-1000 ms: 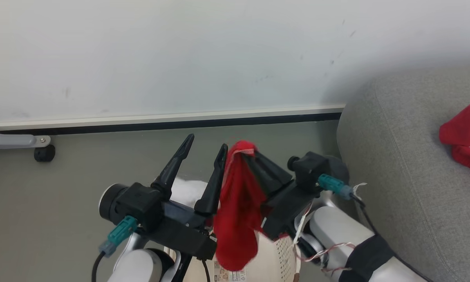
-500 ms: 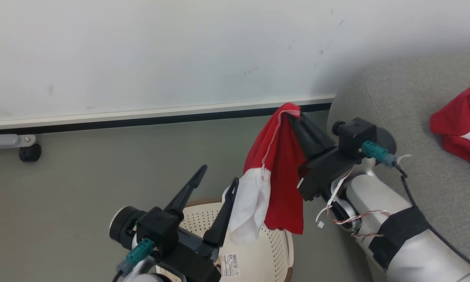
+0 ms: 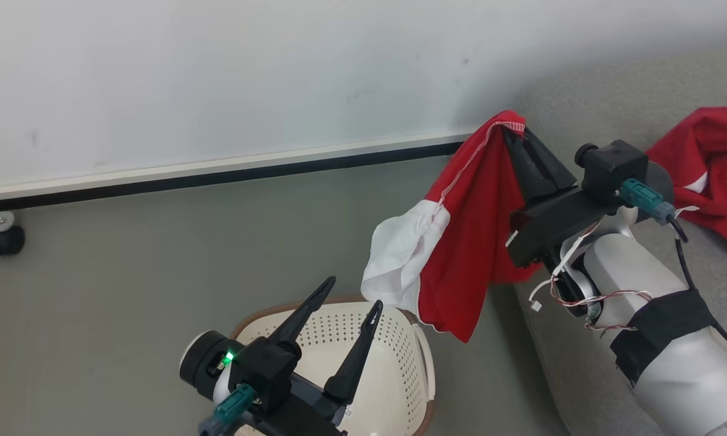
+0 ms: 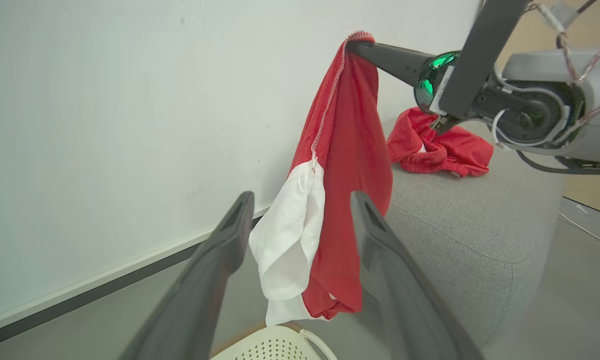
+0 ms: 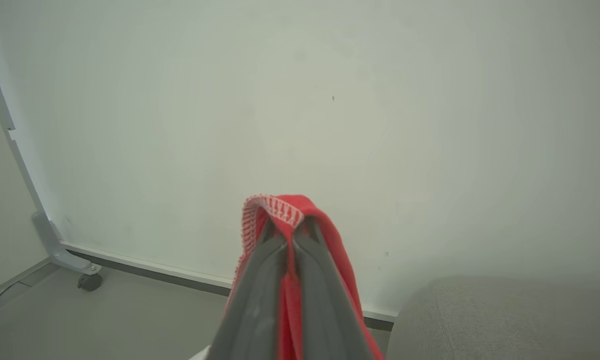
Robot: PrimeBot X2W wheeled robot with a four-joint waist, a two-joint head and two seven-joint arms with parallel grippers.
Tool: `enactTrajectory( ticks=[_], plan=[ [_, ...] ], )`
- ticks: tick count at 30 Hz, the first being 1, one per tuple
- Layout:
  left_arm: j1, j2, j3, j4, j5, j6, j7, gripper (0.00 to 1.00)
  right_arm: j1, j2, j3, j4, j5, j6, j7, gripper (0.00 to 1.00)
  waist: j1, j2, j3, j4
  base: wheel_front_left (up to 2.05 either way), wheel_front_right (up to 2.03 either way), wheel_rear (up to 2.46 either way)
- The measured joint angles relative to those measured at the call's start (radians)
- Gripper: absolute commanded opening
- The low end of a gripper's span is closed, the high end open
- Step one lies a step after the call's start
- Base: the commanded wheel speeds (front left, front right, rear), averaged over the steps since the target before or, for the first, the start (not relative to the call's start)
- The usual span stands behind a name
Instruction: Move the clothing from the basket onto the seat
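The red garment [image 3: 460, 242], with its white panel, is hanging in the air above and to the right of the basket [image 3: 400, 369]. Its lowest fold is dangling just past the basket's right rim and, as far as the head view lets one judge, is not touching it. The right gripper [image 3: 512, 128] is pinching the garment's stitched hem between fully closed fingers, up and to the right of the basket. A second red garment [image 3: 712, 160] is lying crumpled on the seat [image 4: 460, 225], which is standing just to the right of the basket. The left gripper [image 3: 356, 292] is hovering over the basket with its fingers spread wide, holding nothing. Beyond the basket the grey floor [image 3: 127, 272] is running to a white wall [image 3: 218, 72] with a dark baseboard [image 3: 218, 177], and a small black caster [image 3: 5, 240] is sitting far to the basket's left.
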Motion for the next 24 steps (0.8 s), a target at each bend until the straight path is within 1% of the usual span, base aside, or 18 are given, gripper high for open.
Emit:
enactTrajectory(
  ticks=[2,5,6,8,11,12,16,19,24],
  plan=[
    [0.001,0.01,-0.002,-0.004,0.004,-0.007,0.003,1.0,-0.005,-0.002,-0.011,-0.002,0.0,-0.008,0.0,0.0,0.0,0.0,0.009,-0.019,0.0,0.0,0.0],
    [0.001,0.017,-0.007,-0.01,0.006,-0.008,0.005,1.0,-0.012,-0.004,-0.017,-0.003,0.0,-0.009,0.0,0.0,0.0,0.0,0.019,-0.04,0.0,0.0,0.0],
    [0.001,0.021,-0.016,-0.015,0.014,-0.009,0.008,1.0,-0.013,-0.006,-0.024,-0.005,0.0,-0.012,0.0,0.0,0.0,0.0,0.029,-0.063,0.0,0.0,0.0],
    [0.001,0.025,-0.022,-0.023,0.015,-0.017,0.014,1.0,-0.013,-0.012,-0.034,-0.006,0.0,-0.012,-0.001,0.0,0.0,0.0,0.041,-0.087,0.0,0.0,0.0],
    [-0.002,0.026,-0.028,-0.033,0.022,-0.018,0.016,1.0,-0.017,-0.021,-0.051,-0.007,0.004,-0.014,-0.001,0.0,0.0001,0.0,0.054,-0.111,0.0,0.0,0.0],
    [-0.003,0.027,-0.03,-0.044,0.026,-0.018,0.02,1.0,-0.028,-0.033,-0.061,-0.005,0.007,-0.016,-0.001,0.0,0.0001,0.0,0.064,-0.126,0.0,0.0,0.0],
    [-0.016,0.031,-0.034,-0.053,0.031,-0.025,0.025,1.0,-0.082,-0.072,-0.103,0.002,0.012,-0.017,-0.001,0.0,0.0001,0.0,0.092,-0.149,0.0,0.0,0.0],
    [-0.046,0.036,-0.036,-0.075,0.039,-0.027,0.036,1.0,-0.179,-0.138,-0.164,0.016,0.014,-0.022,-0.001,0.0,0.0002,0.0,0.14,-0.17,0.0,0.0,0.0],
    [-0.072,0.04,-0.041,-0.076,0.04,-0.034,0.046,1.0,-0.288,-0.206,-0.226,0.043,0.017,-0.027,-0.002,0.0,0.0002,0.0,0.18,-0.173,0.0,0.0,0.0]
  ],
)
